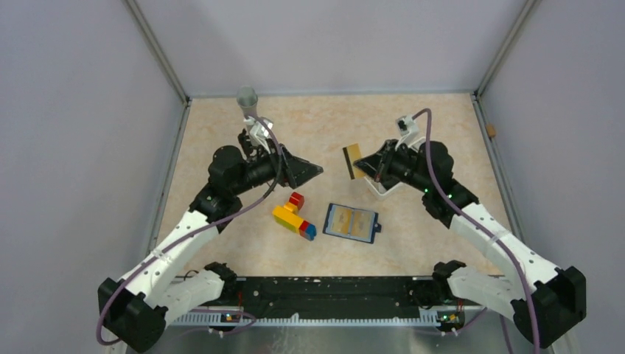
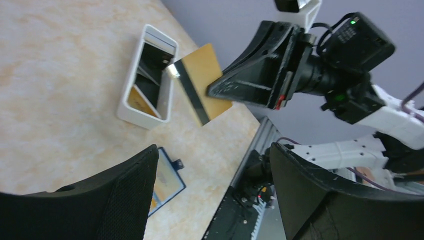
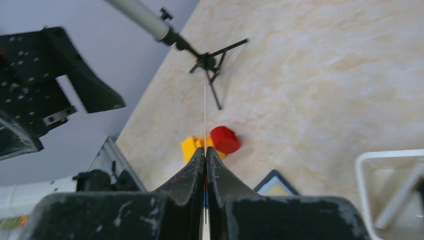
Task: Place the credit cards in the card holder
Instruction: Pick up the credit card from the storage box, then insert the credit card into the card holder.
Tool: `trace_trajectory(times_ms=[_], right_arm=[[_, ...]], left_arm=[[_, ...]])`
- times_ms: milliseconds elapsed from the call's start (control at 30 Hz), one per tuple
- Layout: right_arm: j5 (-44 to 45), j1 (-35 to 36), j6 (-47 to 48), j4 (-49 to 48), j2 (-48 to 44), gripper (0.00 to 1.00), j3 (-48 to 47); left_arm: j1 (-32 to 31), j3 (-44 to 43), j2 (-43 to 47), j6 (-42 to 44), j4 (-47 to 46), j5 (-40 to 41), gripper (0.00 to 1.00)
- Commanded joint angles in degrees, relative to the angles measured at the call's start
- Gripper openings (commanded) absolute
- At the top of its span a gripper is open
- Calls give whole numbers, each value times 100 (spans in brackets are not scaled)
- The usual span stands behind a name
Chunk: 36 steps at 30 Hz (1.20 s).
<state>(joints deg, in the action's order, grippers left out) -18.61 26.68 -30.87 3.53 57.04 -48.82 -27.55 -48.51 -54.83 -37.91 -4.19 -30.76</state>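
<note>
A yellow-gold credit card (image 1: 352, 160) with a dark stripe is pinched by one edge in my right gripper (image 1: 366, 164) and held in the air above the table, beside the white tray. From the right wrist it shows edge-on as a thin line (image 3: 205, 112) between the shut fingers (image 3: 205, 150). The left wrist sees its striped face (image 2: 200, 82). A second yellowish card (image 2: 141, 102) leans inside the tray. The navy card holder (image 1: 352, 223) lies open and flat on the table, also visible as card holder (image 2: 169, 179) and card holder (image 3: 274, 184). My left gripper (image 1: 313, 171) hovers open and empty, its jaws (image 2: 215, 167) wide, facing the held card.
A white oblong tray (image 1: 385, 190) stands under the right gripper. Stacked toy bricks (image 1: 295, 215) in red, yellow and blue lie left of the card holder. A small tripod with a grey tube (image 1: 248, 102) stands at the back left. Metal frame rails edge the table.
</note>
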Motion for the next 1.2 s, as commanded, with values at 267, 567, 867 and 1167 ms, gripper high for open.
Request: trace_trajectory(times_ms=[267, 567, 867, 1167], right_arm=[[-178, 971, -1325, -3906, -351, 0, 1233], [-484, 986, -1472, -4035, -370, 0, 1321], [-755, 1040, -1570, -4023, -178, 0, 1354], [-888, 1041, -1640, -3821, -227, 0, 1576]], left_arm=[[-801, 979, -44, -1143, -2582, -167, 83], [-911, 762, -423, -1487, -2805, -399, 65], [-1015, 690, -599, -1629, -3071, -251, 43], [-1018, 773, -668, -1699, -3172, -9, 29]])
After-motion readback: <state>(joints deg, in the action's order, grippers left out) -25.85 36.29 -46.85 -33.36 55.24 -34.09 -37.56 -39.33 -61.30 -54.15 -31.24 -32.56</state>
